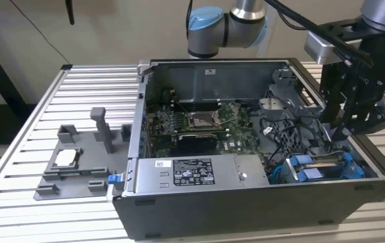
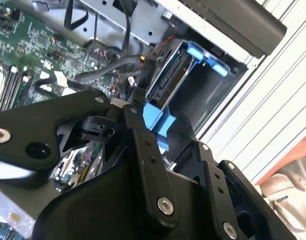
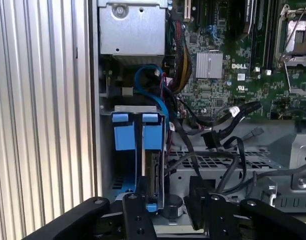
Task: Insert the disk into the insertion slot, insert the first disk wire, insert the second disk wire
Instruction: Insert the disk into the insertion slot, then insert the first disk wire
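The disk [image 3: 154, 175] stands on edge in the insertion slot [image 3: 103, 165] at the case's front corner on the exterior view's right, its blue carrier tabs [image 3: 137, 131] showing. The exterior view shows the disk [image 1: 321, 169] low in the case, with my gripper [image 1: 341, 132] hanging just above it. In both wrist views the black fingers [image 3: 136, 215] stand apart over the carrier's end, and my gripper [image 2: 167, 127] has nothing clearly between them. A black wire connector [image 2: 144, 70] lies beside the disk [image 2: 175, 75]. More loose black wires [image 3: 213, 137] lie nearby.
The open computer case [image 1: 260, 202] lies on a slatted metal table [image 1: 91, 86]. Its motherboard [image 1: 199, 124] and the grey labelled power-supply box [image 1: 192, 174] fill the middle and front. A grey fixture [image 1: 77, 162] sits on the exterior view's left.
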You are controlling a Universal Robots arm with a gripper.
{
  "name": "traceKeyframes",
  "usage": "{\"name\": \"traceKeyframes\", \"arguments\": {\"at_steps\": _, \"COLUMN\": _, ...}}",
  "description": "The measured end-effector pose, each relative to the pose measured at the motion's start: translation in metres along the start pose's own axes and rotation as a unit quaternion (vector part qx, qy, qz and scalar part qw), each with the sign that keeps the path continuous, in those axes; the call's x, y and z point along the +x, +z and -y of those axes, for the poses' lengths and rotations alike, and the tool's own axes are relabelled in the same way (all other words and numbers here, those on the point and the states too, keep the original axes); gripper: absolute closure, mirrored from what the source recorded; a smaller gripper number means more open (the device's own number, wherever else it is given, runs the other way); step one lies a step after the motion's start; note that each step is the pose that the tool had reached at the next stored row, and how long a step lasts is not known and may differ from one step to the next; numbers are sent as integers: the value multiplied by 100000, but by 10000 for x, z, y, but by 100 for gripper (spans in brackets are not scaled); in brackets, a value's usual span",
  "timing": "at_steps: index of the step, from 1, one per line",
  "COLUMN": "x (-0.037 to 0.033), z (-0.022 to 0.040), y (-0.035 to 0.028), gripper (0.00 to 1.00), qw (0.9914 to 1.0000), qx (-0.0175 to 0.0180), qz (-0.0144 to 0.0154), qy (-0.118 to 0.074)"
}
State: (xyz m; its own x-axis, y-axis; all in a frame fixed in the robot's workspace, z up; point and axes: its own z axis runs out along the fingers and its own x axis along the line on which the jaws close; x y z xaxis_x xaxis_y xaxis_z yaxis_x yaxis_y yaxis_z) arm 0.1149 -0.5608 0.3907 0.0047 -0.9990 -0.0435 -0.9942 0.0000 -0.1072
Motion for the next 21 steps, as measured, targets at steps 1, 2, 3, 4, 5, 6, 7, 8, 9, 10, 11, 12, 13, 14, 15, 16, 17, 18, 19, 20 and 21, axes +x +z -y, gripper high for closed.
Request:
{"name": "traceKeyframes", "arguments": {"at_steps": 1, "x": -6, "z": 0, "y": 0, "gripper": 53, "qw": 99999, "qx": 487, "qz": 39, "qy": -190}}
{"name": "traceKeyframes", "arguments": {"at_steps": 2, "x": -9, "z": 0, "y": -1, "gripper": 53, "qw": 99996, "qx": 729, "qz": 72, "qy": -420}}
{"name": "traceKeyframes", "arguments": {"at_steps": 3, "x": -13, "z": 1, "y": -2, "gripper": 53, "qw": 99993, "qx": 913, "qz": 105, "qy": -683}}
{"name": "traceKeyframes", "arguments": {"at_steps": 4, "x": -16, "z": 1, "y": -2, "gripper": 53, "qw": 99989, "qx": 1136, "qz": 142, "qy": -962}}
{"name": "traceKeyframes", "arguments": {"at_steps": 5, "x": -20, "z": 0, "y": -1, "gripper": 53, "qw": 99980, "qx": 1548, "qz": 182, "qy": -1290}}
{"name": "traceKeyframes", "arguments": {"at_steps": 6, "x": -24, "z": 0, "y": -1, "gripper": 53, "qw": 99967, "qx": 1990, "qz": 210, "qy": -1624}}
{"name": "traceKeyframes", "arguments": {"at_steps": 7, "x": -27, "z": 0, "y": 2, "gripper": 53, "qw": 99949, "qx": 2427, "qz": 255, "qy": -2036}}
{"name": "traceKeyframes", "arguments": {"at_steps": 8, "x": -29, "z": 0, "y": 6, "gripper": 53, "qw": 99930, "qx": 2787, "qz": 312, "qy": -2459}}
{"name": "traceKeyframes", "arguments": {"at_steps": 9, "x": -31, "z": -1, "y": 8, "gripper": 53, "qw": 99905, "qx": 3224, "qz": 357, "qy": -2905}}
{"name": "traceKeyframes", "arguments": {"at_steps": 10, "x": -35, "z": -1, "y": 10, "gripper": 53, "qw": 99883, "qx": 3589, "qz": 381, "qy": -3227}}
{"name": "traceKeyframes", "arguments": {"at_steps": 11, "x": -38, "z": -1, "y": 13, "gripper": 53, "qw": 99865, "qx": 3830, "qz": 431, "qy": -3478}}
{"name": "traceKeyframes", "arguments": {"at_steps": 12, "x": -41, "z": -1, "y": 16, "gripper": 53, "qw": 99848, "qx": 3998, "qz": 502, "qy": -3752}}
{"name": "traceKeyframes", "arguments": {"at_steps": 13, "x": -46, "z": -1, "y": 17, "gripper": 53, "qw": 99832, "qx": 4136, "qz": 550, "qy": -4025}}
{"name": "traceKeyframes", "arguments": {"at_steps": 14, "x": -51, "z": -1, "y": 20, "gripper": 53, "qw": 99816, "qx": 4258, "qz": 591, "qy": -4287}}
{"name": "traceKeyframes", "arguments": {"at_steps": 15, "x": -57, "z": -2, "y": 24, "gripper": 53, "qw": 99798, "qx": 4358, "qz": 637, "qy": -4578}}
{"name": "traceKeyframes", "arguments": {"at_steps": 16, "x": -64, "z": -2, "y": 29, "gripper": 53, "qw": 99783, "qx": 4408, "qz": 685, "qy": -4842}}
{"name": "traceKeyframes", "arguments": {"at_steps": 17, "x": -70, "z": -2, "y": 29, "gripper": 53, "qw": 99781, "qx": 4409, "qz": 691, "qy": -4887}}
{"name": "traceKeyframes", "arguments": {"at_steps": 18, "x": -75, "z": -3, "y": 31, "gripper": 53, "qw": 99780, "qx": 4414, "qz": 693, "qy": -4900}}
{"name": "traceKeyframes", "arguments": {"at_steps": 19, "x": -80, "z": -3, "y": 32, "gripper": 53, "qw": 99778, "qx": 4441, "qz": 698, "qy": -4914}}
{"name": "traceKeyframes", "arguments": {"at_steps": 20, "x": -86, "z": -3, "y": 33, "gripper": 53, "qw": 99777, "qx": 4465, "qz": 695, "qy": -4921}}
{"name": "traceKeyframes", "arguments": {"at_steps": 21, "x": -91, "z": -3, "y": 34, "gripper": 53, "qw": 99776, "qx": 4483, "qz": 696, "qy": -4925}}
